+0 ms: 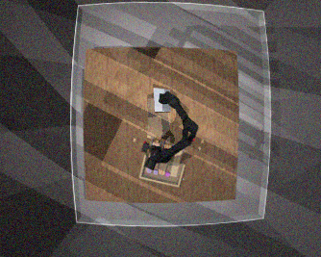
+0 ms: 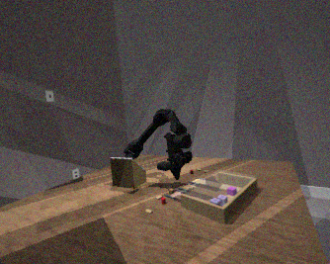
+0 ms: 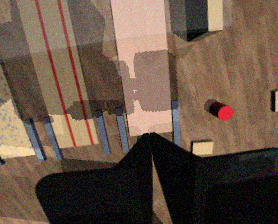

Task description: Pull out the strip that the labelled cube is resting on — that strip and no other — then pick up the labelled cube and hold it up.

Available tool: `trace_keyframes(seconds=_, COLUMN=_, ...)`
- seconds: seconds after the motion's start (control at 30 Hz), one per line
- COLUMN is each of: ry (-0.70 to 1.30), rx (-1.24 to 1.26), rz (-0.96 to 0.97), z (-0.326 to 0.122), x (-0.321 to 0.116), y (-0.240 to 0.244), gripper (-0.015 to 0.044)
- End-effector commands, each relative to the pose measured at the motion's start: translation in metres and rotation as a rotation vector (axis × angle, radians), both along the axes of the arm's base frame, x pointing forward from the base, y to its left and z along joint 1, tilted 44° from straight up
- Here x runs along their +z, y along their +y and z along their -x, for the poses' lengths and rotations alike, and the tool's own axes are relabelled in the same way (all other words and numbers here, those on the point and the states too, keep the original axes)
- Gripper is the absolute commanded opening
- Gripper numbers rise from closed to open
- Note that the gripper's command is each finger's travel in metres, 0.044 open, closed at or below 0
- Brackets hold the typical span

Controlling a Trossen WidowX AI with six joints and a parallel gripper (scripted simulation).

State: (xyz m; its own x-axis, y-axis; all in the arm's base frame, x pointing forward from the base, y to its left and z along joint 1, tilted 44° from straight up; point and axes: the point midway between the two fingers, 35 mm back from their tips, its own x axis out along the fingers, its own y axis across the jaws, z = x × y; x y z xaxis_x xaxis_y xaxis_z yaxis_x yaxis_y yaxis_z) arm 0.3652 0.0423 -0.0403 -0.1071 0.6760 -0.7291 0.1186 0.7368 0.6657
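Fingers shut, pink strip's free end right at the tips

Gripper (image 1: 155, 154) (image 2: 177, 178) (image 3: 149, 138) is closed, tips meeting, nothing visible between them. The pink strip (image 3: 142, 30) ends just beside the tips in the wrist view; I can't tell contact from mere overlap. No sign of a proper grip.

Tray (image 1: 160, 182) (image 2: 204, 208) (image 3: 215, 15) has its open side toward the arm's base, presumably so a strip can slide straight out. Blue rails (image 3: 175, 122) flank the strips, likely to keep each pull in its own lane (handy, with the red-lined strip (image 3: 55, 65) next door).

Cubes are at the tray's far end from the arm's base: a magenta cube (image 1: 167, 174) (image 2: 231, 191) and a lavender pair (image 1: 156, 172) (image 2: 222, 198). Labels aren't readable here, so I can't say which is the labelled one; my guess is a lavender one. All still down in the tray, pick-up not done.

Judgement: strip stage. Closed tips suit a hook or drag; a pinch needs reopening around the end. Main risk is skewing the strip into a rail.
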Motion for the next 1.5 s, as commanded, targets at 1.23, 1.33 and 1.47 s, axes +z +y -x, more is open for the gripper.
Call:
trace_keyframes(seconds=1.23, ry=0.025, rx=0.027, rz=0.003, z=0.010, x=-0.047, y=0.037, gripper=0.0000)
trace_keyframes(seconds=1.33, ry=0.025, rx=0.027, rz=0.003, z=0.011, x=-0.051, y=0.040, gripper=0.0000)
trace_keyframes(seconds=1.47, ry=0.025, rx=0.027, rz=0.002, z=0.013, x=-0.055, y=0.044, gripper=0.0000)
